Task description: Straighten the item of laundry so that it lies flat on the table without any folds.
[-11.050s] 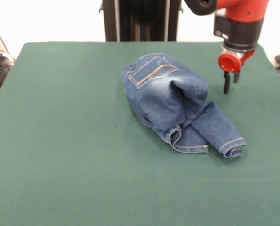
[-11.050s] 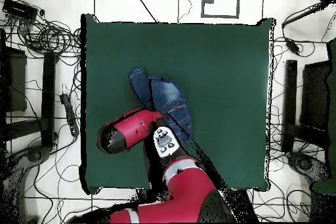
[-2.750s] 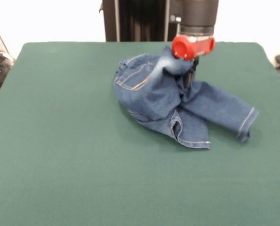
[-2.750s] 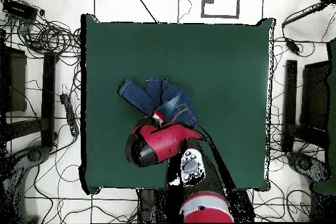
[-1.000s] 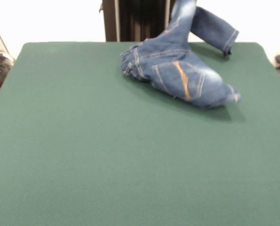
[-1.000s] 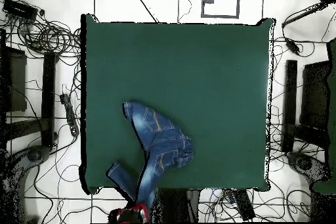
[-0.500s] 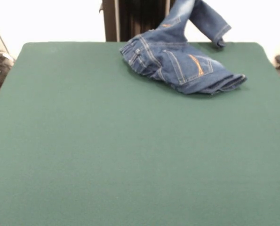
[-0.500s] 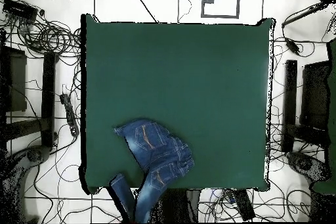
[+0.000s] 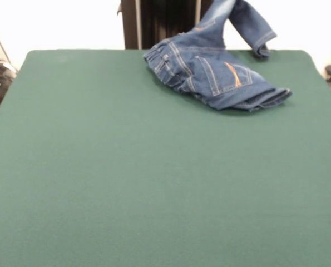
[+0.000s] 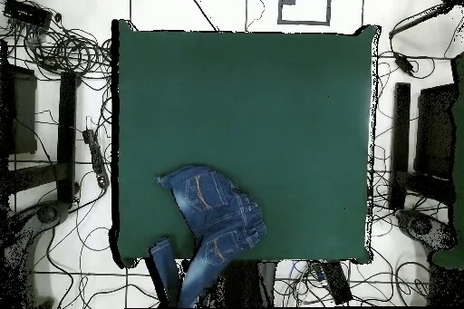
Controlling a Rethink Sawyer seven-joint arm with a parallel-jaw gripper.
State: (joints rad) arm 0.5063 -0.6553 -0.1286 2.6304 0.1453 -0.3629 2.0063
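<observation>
Barely shifting now, the jeans [image 9: 218,78] settle bunched at the table's [image 9: 126,183] far edge, one leg hoisted partly out of sight; gripper unseen, grip unknowable, folds remain.

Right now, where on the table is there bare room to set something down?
Bare felt runs from the jeans to the table's near edge in the front view. Crowded only at the pedestal edge, where the jeans bunch and one leg lifts off.

A white tiled floor [image 10: 63,287] strewn with black cables [image 10: 56,47] surrounds the scene; a white wall [image 9: 70,22] stands behind.
</observation>
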